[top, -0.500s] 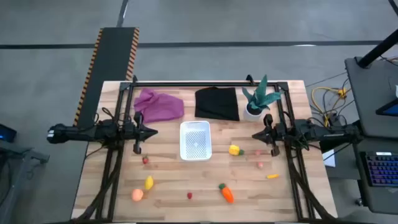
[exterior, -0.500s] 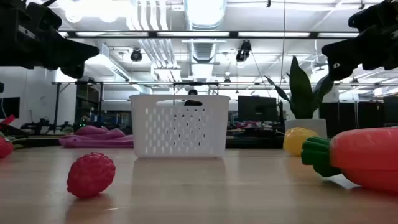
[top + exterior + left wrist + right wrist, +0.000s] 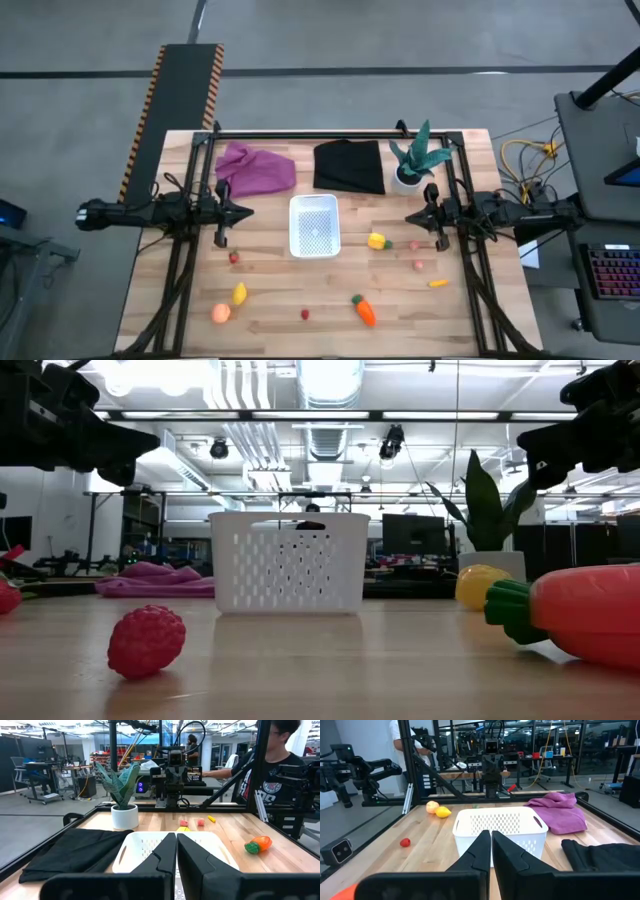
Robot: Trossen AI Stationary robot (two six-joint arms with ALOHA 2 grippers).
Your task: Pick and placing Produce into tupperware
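Note:
The white tupperware (image 3: 314,226) stands mid-table on its base. Produce lies loose on the wood around it: a yellow bell pepper to its right, a carrot (image 3: 363,310) and a red berry (image 3: 305,314) near the front edge, a lemon (image 3: 239,293) and a peach (image 3: 220,313) at the front left, and another berry (image 3: 234,257). My left gripper (image 3: 248,211) hangs shut left of the tub, pointing level at it. My right gripper (image 3: 408,217) hangs shut to the tub's right, facing it. Both are above the table and hold nothing.
A purple cloth (image 3: 256,168), a black cloth (image 3: 349,165) and a potted plant (image 3: 412,165) sit along the far edge. Small pink pieces (image 3: 417,264) and a yellow piece (image 3: 437,283) lie at the right. A person (image 3: 280,755) stands beyond the table in the left wrist view.

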